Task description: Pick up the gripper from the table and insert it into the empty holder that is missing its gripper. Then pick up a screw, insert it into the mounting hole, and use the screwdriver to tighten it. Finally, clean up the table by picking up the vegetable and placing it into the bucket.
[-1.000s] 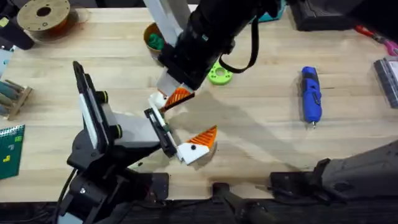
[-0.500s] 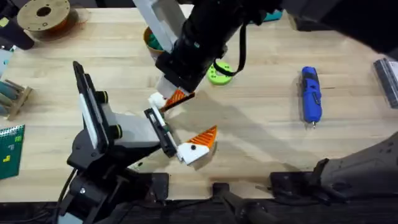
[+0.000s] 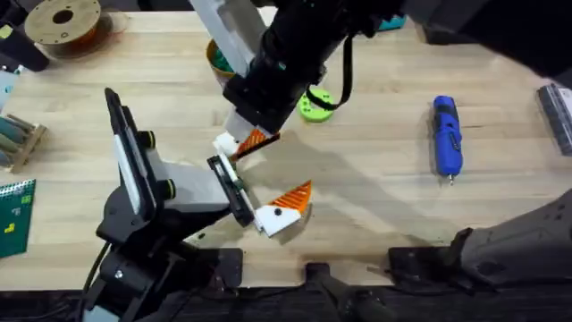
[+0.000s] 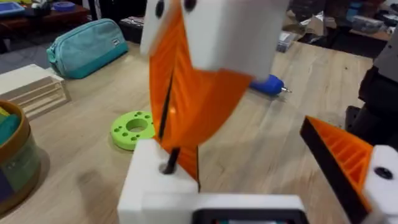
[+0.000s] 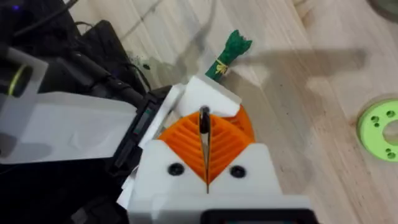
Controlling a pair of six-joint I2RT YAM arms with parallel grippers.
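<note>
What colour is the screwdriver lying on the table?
Blue; the screwdriver shows best in the overhead view.

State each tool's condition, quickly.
Left tool: open, empty.
Right tool: shut on a thin dark pin, possibly a screw.

A pale wooden desk (image 3: 375,206) carries everything. On it lie a blue screwdriver (image 3: 446,136) toward the right, a flat bright-green disc (image 3: 315,106) near the middle, a yellow-rimmed bucket (image 3: 217,55) behind it, and a small green vegetable (image 5: 231,50) near the left arm's gripper. At the far left corner sits a spool (image 3: 63,22), along the left edge a small wooden rack (image 3: 18,139) and a green card (image 3: 15,215), and at the back a teal pouch (image 4: 90,46).
</note>
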